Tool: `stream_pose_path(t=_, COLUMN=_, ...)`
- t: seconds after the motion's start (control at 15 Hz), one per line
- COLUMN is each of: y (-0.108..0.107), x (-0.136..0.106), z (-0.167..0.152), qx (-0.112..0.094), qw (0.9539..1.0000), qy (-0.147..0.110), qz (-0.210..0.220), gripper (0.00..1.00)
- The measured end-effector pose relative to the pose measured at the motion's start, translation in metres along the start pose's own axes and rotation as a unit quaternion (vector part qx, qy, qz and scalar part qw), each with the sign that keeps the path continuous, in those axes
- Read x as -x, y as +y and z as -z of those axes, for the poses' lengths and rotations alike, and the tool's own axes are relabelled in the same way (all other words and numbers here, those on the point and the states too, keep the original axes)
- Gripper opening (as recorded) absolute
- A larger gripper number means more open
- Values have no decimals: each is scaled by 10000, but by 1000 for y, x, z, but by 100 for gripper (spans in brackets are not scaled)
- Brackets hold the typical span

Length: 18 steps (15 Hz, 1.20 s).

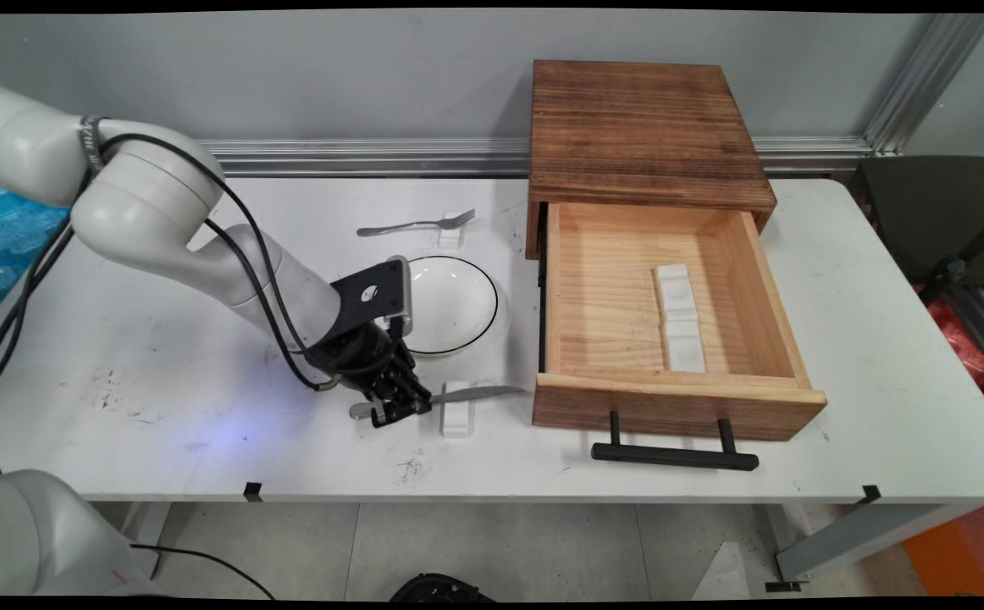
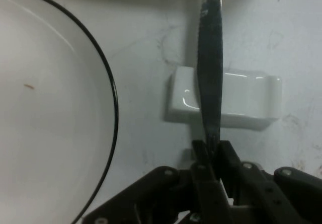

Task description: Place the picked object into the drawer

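My gripper (image 1: 397, 408) (image 2: 210, 156) is low over the table's front middle, shut on the handle of a metal knife (image 1: 477, 392) (image 2: 210, 68). The knife's blade lies across a small white rest (image 1: 456, 415) (image 2: 241, 100) and points toward the drawer. Just behind the gripper sits a white plate with a black rim (image 1: 451, 303) (image 2: 50, 108); it holds nothing.
A fork (image 1: 416, 224) lies on another white rest (image 1: 451, 230) behind the plate. At right a wooden cabinet (image 1: 640, 127) has its drawer (image 1: 670, 407) pulled open, with a white ribbed holder (image 1: 680, 318) inside and a black handle (image 1: 674, 456) in front.
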<state>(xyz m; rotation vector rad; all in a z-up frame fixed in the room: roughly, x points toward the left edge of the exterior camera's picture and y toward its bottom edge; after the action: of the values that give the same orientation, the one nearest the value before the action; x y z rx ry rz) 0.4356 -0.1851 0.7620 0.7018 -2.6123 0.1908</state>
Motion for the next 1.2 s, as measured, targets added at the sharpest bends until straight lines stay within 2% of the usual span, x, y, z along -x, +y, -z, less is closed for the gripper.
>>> stream_pose_path(t=0.53, y=-1, x=-9, z=18, qx=39, qw=10000, qy=-52, qz=3, gripper=0)
stream_pose_path(t=0.8, y=-5, x=-17, z=39, qx=88, qw=9999, qy=-139, qz=-52, gripper=0)
stream_pose_path(t=1.2, y=-21, x=-25, z=81, qx=52, qw=9991, qy=-374, qz=-181, gripper=0)
